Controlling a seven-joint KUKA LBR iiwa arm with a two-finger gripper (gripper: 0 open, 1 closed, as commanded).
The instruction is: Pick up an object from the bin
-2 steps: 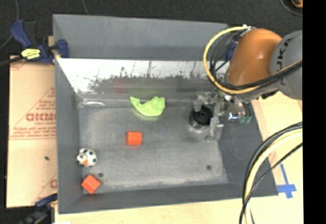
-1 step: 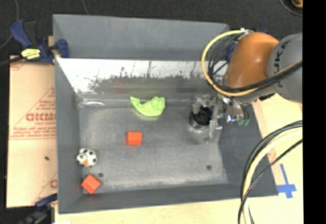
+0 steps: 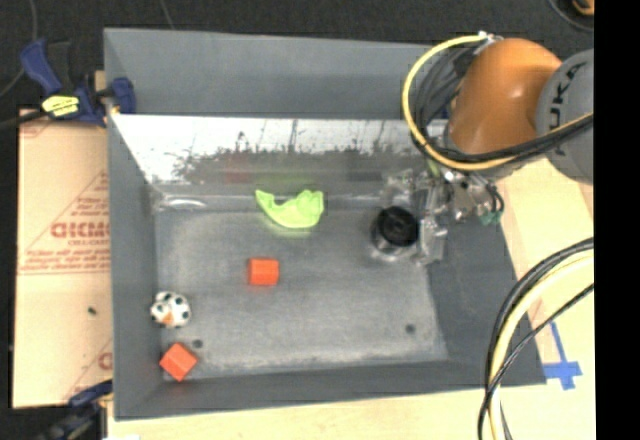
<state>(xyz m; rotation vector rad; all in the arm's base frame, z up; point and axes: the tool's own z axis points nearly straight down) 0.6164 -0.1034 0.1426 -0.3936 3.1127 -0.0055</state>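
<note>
Well to the right of the green piece (image 3: pixel 290 207), at about the same height in our view, we see the gripper (image 3: pixel 420 224) down inside the bin (image 3: pixel 300 78), close above the floor. We take that green piece, a bright curved scrap lying near the foot of the bin's far wall, as our mark for everything else. Touching the gripper on the side that faces the green piece is a black round thing (image 3: pixel 394 227), like a small dark cap seen from above. It sits low in the bin, well apart from the green piece, with bare grey metal between the two. We cannot tell whether the gripper is released or clenched. Its bright metal parts crowd together behind the black round thing, and we cannot say whether that thing is grasped or merely lies against it. Above and to the right of the gripper, further again from the green piece, bulges the arm's orange cover (image 3: pixel 503 93), with yellow and black cables (image 3: pixel 406 100) looping round it.

Below the green piece and slightly to its left lies an orange block (image 3: pixel 263 272), near it but not touching. Further down and to the left of the green piece, a small black-and-white ball (image 3: pixel 171 309) rests close to the bin's left wall. Just below the ball, furthest of all from the green piece, a second orange block (image 3: pixel 178 361) sits in the near left corner. These three lie apart from each other and well away from the gripper.
</note>
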